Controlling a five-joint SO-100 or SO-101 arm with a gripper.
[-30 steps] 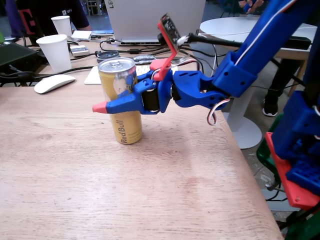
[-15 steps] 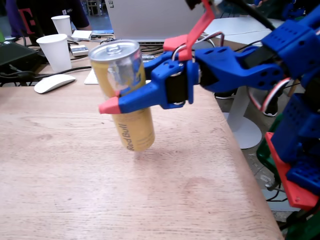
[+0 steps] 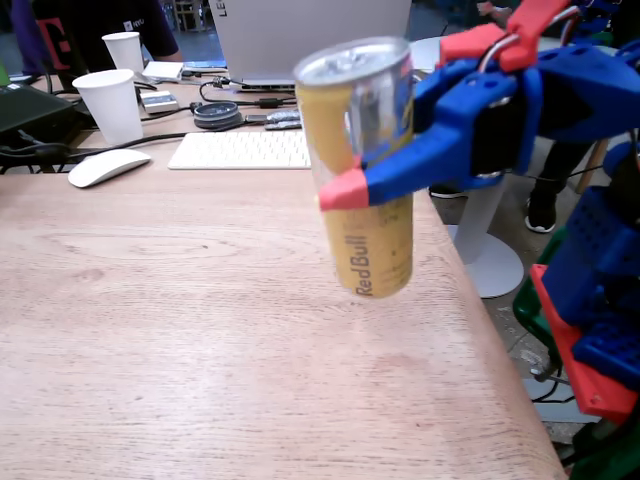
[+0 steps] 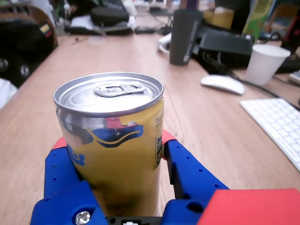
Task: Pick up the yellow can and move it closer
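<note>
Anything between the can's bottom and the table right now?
Nothing. In the fixed view the can hangs in the gripper above bare table.

The fixed view stands off the near edge of the light wooden table [image 3: 150,330], raised and tilted down, facing the far edge where a white keyboard [image 3: 240,150], a white computer mouse [image 3: 108,166] and a white paper cup [image 3: 110,105] sit. The table's right edge runs along its right side.

The wrist view rides low behind the blue two-finger gripper [image 4: 115,140], very near the tall golden-yellow aluminium drink can [image 4: 115,150] between its jaws, looking level along the tabletop [image 4: 211,122] toward dark clutter at the far end.

Both views share the can [image 3: 365,160], gripper [image 3: 345,190], keyboard [image 4: 276,122], mouse [image 4: 222,84] and cup [image 4: 265,63].
</note>
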